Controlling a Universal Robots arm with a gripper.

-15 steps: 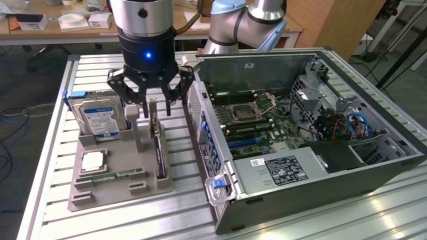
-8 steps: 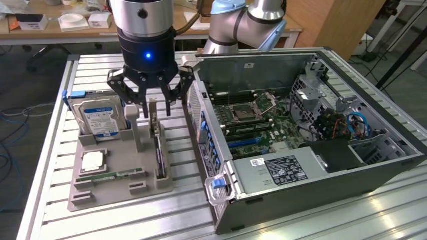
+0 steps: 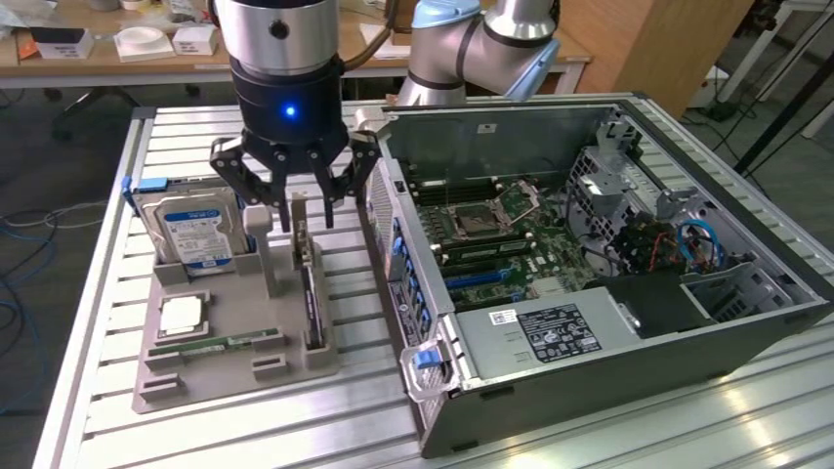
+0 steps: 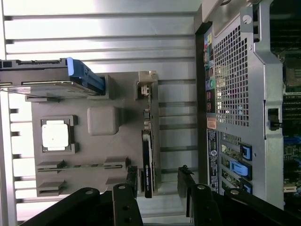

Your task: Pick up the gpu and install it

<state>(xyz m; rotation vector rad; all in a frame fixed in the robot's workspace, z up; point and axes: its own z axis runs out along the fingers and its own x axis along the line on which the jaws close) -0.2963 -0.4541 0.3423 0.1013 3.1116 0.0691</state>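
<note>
The gpu (image 3: pixel 311 293) stands on edge in a slot of the grey holder tray (image 3: pixel 229 376), its silver bracket end uppermost. My gripper (image 3: pixel 299 203) hangs directly over that upper end, open, with one finger (image 3: pixel 257 213) on each side of the card and nothing clamped. In the wrist view the gpu (image 4: pixel 147 157) appears edge-on as a thin dark strip on the holder tray (image 4: pixel 103 146). The gripper (image 4: pixel 158 186) straddles its near end, the fingertips (image 4: pixel 188 181) standing apart from the card.
A silver hard drive (image 3: pixel 195 233) with a blue clip stands in the tray's far corner. A processor (image 3: pixel 180 315) lies flat and a narrow memory stick (image 3: pixel 215 344) stands on edge beside the card. The open computer case (image 3: pixel 612 322) sits on the exterior view's right, motherboard (image 3: pixel 489 234) exposed.
</note>
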